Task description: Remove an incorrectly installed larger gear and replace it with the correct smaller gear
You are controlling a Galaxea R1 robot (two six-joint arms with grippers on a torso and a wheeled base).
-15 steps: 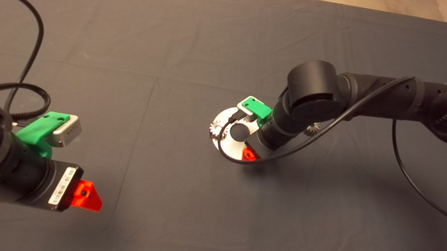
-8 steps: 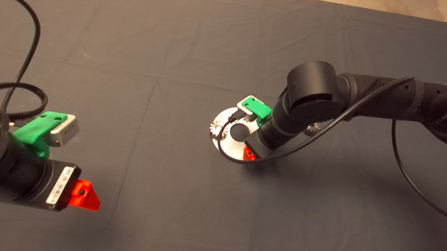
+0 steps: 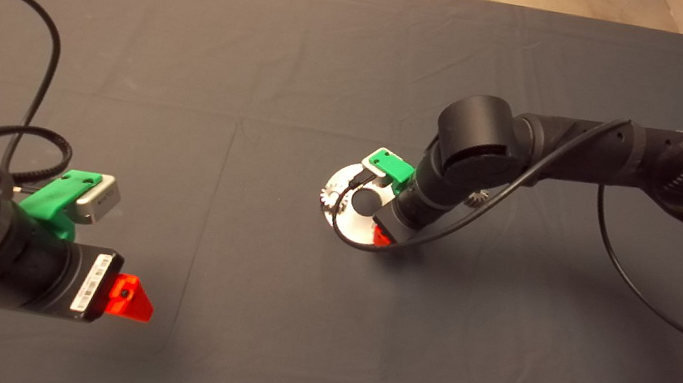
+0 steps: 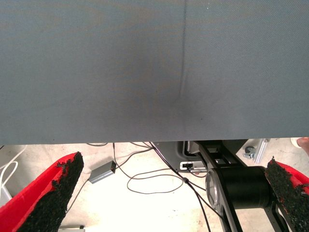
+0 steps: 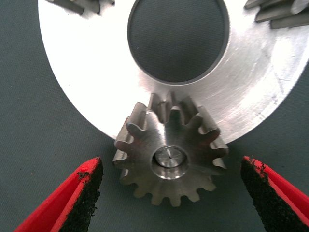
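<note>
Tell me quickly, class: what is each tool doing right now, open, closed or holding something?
Left tool: open, empty, waiting at the mat's lower left.
Right tool: open, holding nothing, its fingers either side of the larger gear on the metal disc.

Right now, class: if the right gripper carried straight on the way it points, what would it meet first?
Most likely the larger gear, seated on the round plate; the right gripper is open, one finger either side.
</note>
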